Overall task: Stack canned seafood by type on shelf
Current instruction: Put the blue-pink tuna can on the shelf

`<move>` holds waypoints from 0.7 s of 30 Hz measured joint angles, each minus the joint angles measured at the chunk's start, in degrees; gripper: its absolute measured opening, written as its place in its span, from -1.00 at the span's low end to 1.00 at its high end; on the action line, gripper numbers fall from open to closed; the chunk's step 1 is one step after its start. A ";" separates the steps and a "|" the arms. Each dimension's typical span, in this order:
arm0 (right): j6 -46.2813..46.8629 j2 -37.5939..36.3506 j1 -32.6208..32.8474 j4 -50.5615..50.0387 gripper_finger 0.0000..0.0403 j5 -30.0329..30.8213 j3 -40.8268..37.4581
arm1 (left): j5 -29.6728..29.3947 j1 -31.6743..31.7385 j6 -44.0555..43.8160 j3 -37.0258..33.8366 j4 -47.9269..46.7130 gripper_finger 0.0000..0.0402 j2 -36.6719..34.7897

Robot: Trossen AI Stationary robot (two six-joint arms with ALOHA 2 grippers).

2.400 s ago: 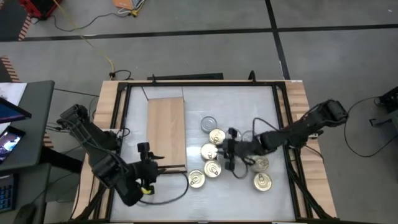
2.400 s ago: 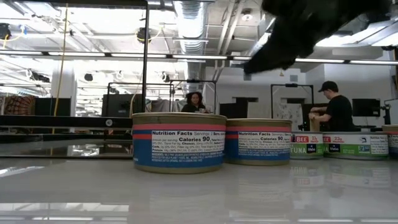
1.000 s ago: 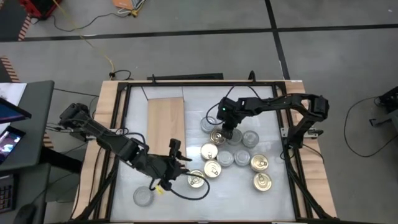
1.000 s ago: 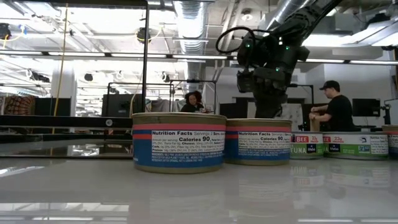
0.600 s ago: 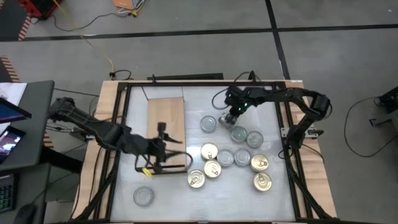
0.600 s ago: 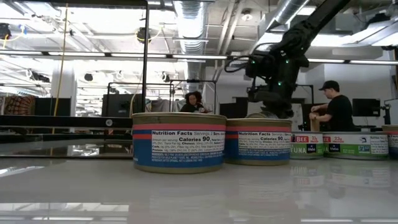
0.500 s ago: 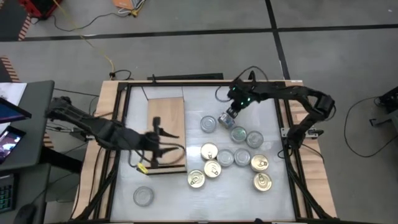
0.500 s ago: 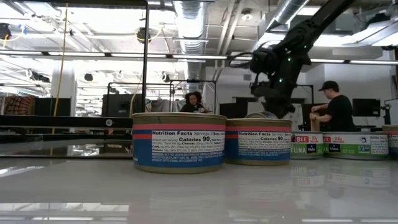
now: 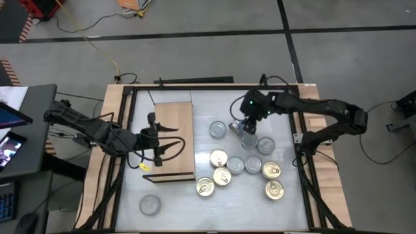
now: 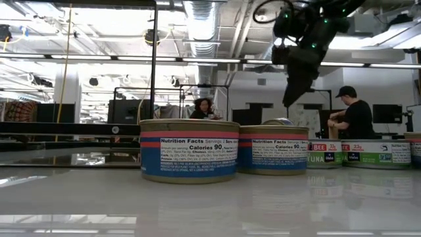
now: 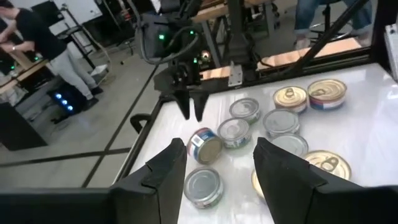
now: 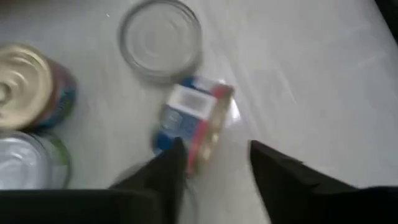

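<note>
A blue-and-red labelled tin (image 12: 193,121) stands tilted on its lower rim on the white table, beside a silver-topped tin (image 11: 235,132). I also see this tilted tin (image 11: 204,144) in the left wrist view. My right gripper (image 11: 191,109) hangs open just above it, clear of it, fingers slanting down. More gold-topped tins (image 9: 222,175) and silver-topped tins (image 9: 265,145) lie flat around it. My left gripper (image 9: 170,138) is open and holds nothing, level over the tan shelf board (image 9: 174,110), pointing at the tins.
One silver-topped tin (image 9: 149,205) sits alone near the front left corner. Wooden side rails (image 9: 112,149) and a black frame border the table. In the low view two labelled tins (image 10: 189,150) stand close to the camera. People are in the room beyond the far edge.
My right gripper lifted a gold-topped tin out of the cluster and carried it toward the far edge. It then opened and rose, leaving the tin tilted on its rim. My left gripper swung from the near edge up over the shelf board, tipping closer to level.
</note>
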 joint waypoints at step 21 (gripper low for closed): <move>18.44 10.37 12.11 4.06 0.63 17.77 -0.31 | 2.71 -0.02 -5.17 0.01 -5.88 -0.09 -0.06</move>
